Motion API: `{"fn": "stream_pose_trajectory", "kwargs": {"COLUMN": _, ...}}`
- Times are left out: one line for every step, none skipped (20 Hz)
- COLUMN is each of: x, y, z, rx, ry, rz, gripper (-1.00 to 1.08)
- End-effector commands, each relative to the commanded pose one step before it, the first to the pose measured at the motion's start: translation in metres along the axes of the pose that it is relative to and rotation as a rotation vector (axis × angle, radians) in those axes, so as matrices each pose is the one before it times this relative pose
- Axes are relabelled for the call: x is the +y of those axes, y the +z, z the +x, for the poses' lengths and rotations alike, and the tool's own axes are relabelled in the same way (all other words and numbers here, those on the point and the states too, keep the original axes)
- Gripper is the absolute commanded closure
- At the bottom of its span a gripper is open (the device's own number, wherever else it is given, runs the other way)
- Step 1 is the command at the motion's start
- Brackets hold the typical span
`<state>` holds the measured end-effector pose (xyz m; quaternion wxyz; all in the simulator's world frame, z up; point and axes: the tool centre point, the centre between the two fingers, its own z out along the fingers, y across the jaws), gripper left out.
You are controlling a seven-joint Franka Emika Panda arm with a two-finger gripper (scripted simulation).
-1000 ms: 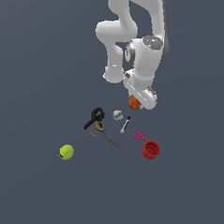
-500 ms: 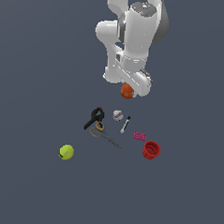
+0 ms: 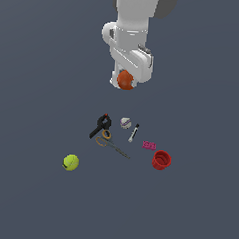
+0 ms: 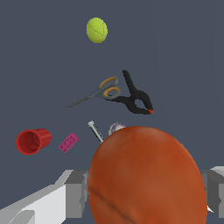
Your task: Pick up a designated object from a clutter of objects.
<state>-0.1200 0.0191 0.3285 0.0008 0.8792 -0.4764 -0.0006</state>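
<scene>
The designated object, an orange-red ball (image 3: 125, 80), hangs high above the floor, and my gripper (image 3: 126, 82) is shut on it. In the wrist view the ball (image 4: 146, 175) fills the foreground between the two grey fingers (image 4: 76, 192). Below lies the clutter of objects: black clamp (image 3: 100, 126), scissors (image 3: 111, 145), white baseball (image 3: 125, 123), black-white marker (image 3: 133, 133), pink block (image 3: 149, 145), red cup (image 3: 161, 159) and yellow-green tennis ball (image 3: 71, 162). The baseball (image 4: 116, 127) is mostly hidden behind the held ball in the wrist view.
The dark grey floor (image 3: 38, 86) stretches around the clutter. The white arm (image 3: 135, 22) rises above the held ball toward the upper edge of the exterior view.
The gripper has risen with the orange-red ball in it, moving up and toward the exterior view's left, away from the clutter. The items on the floor have not moved.
</scene>
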Motion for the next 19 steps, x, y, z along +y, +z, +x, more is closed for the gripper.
{"fn": "stream_pose_trajectory", "kwargs": {"x": 0.00540, "y": -0.02264, "z": 0.01151, "rx": -0.00004, "ry": -0.00082, "rz": 0.00122, "gripper": 1.08}}
{"fn": "stream_pose_trajectory", "kwargs": {"x": 0.00173, "y": -0.00791, "z": 0.00424, "rx": 0.00000, "ry": 0.00000, "rz": 0.00000, "gripper": 1.08}}
{"fn": "stream_pose_trajectory", "kwargs": {"x": 0.00160, "y": -0.00750, "z": 0.00405, "rx": 0.00000, "ry": 0.00000, "rz": 0.00000, "gripper": 1.08}}
{"fn": "stream_pose_trajectory", "kwargs": {"x": 0.00147, "y": -0.00708, "z": 0.00384, "rx": 0.00000, "ry": 0.00000, "rz": 0.00000, "gripper": 1.08}}
{"fn": "stream_pose_trajectory", "kwargs": {"x": 0.00131, "y": -0.00670, "z": 0.00349, "rx": -0.00019, "ry": -0.00060, "rz": 0.00028, "gripper": 1.08}}
{"fn": "stream_pose_trajectory", "kwargs": {"x": 0.00122, "y": -0.00620, "z": 0.00341, "rx": 0.00000, "ry": 0.00000, "rz": 0.00000, "gripper": 1.08}}
{"fn": "stream_pose_trajectory", "kwargs": {"x": 0.00109, "y": -0.00575, "z": 0.00319, "rx": 0.00000, "ry": 0.00000, "rz": 0.00000, "gripper": 1.08}}
{"fn": "stream_pose_trajectory", "kwargs": {"x": 0.00089, "y": -0.00536, "z": 0.00274, "rx": -0.00003, "ry": -0.00065, "rz": 0.00023, "gripper": 1.08}}
{"fn": "stream_pose_trajectory", "kwargs": {"x": 0.00085, "y": -0.00481, "z": 0.00271, "rx": 0.00000, "ry": 0.00000, "rz": 0.00000, "gripper": 1.08}}
{"fn": "stream_pose_trajectory", "kwargs": {"x": 0.00073, "y": -0.00433, "z": 0.00246, "rx": 0.00000, "ry": 0.00000, "rz": 0.00000, "gripper": 1.08}}
{"fn": "stream_pose_trajectory", "kwargs": {"x": 0.00052, "y": -0.00392, "z": 0.00192, "rx": 0.00012, "ry": -0.00066, "rz": 0.00016, "gripper": 1.08}}
{"fn": "stream_pose_trajectory", "kwargs": {"x": 0.00052, "y": -0.00334, "z": 0.00193, "rx": 0.00000, "ry": 0.00000, "rz": 0.00000, "gripper": 1.08}}
{"fn": "stream_pose_trajectory", "kwargs": {"x": 0.00043, "y": -0.00285, "z": 0.00167, "rx": 0.00000, "ry": 0.00000, "rz": 0.00000, "gripper": 1.08}}
{"fn": "stream_pose_trajectory", "kwargs": {"x": 0.00035, "y": -0.00238, "z": 0.00140, "rx": 0.00000, "ry": 0.00000, "rz": 0.00000, "gripper": 1.08}}
{"fn": "stream_pose_trajectory", "kwargs": {"x": 0.00027, "y": -0.00193, "z": 0.00114, "rx": 0.00000, "ry": 0.00000, "rz": 0.00000, "gripper": 1.08}}
{"fn": "stream_pose_trajectory", "kwargs": {"x": 0.00020, "y": -0.00149, "z": 0.00089, "rx": 0.00000, "ry": 0.00000, "rz": 0.00000, "gripper": 1.08}}
{"fn": "stream_pose_trajectory", "kwargs": {"x": 0.00014, "y": -0.00105, "z": 0.00063, "rx": 0.00000, "ry": 0.00000, "rz": 0.00000, "gripper": 1.08}}
{"fn": "stream_pose_trajectory", "kwargs": {"x": -0.00005, "y": -0.00073, "z": 0.00005, "rx": 0.00025, "ry": -0.00064, "rz": 0.00009, "gripper": 1.08}}
{"fn": "stream_pose_trajectory", "kwargs": {"x": 0.00003, "y": -0.00021, "z": 0.00013, "rx": 0.00000, "ry": 0.00000, "rz": 0.00000, "gripper": 1.08}}
